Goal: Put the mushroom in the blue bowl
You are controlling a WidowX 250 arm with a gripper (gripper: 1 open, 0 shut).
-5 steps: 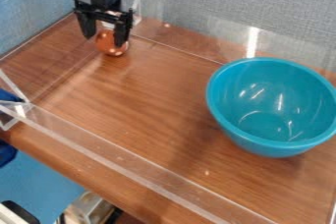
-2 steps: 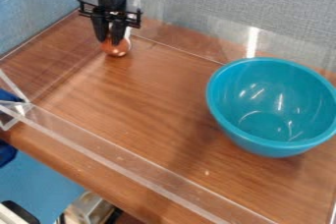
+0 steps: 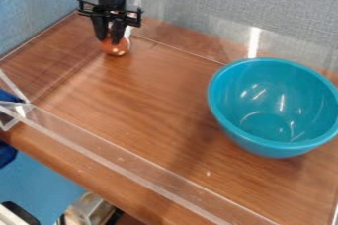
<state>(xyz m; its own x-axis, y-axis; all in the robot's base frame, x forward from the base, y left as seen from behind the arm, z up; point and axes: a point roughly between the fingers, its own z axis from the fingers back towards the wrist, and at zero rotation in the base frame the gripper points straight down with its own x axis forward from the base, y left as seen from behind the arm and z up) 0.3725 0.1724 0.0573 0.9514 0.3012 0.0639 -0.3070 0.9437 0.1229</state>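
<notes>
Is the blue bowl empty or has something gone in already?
Empty: the bowl stands upright, its bare inside showing only glare, and the mushroom is outside.

Worktop (image 3: 158, 111): spans the scene, with walls along its left and rear edges.
Blue bowl (image 3: 275, 108): sits on the worktop at right, nearer the front than the mushroom.
Mushroom (image 3: 118, 45): lies at the rear left, near the corner where the walls meet, well apart from the bowl.
Hand (image 3: 113, 34): hangs directly at the mushroom, by the rear wall (image 3: 199, 7).
</notes>
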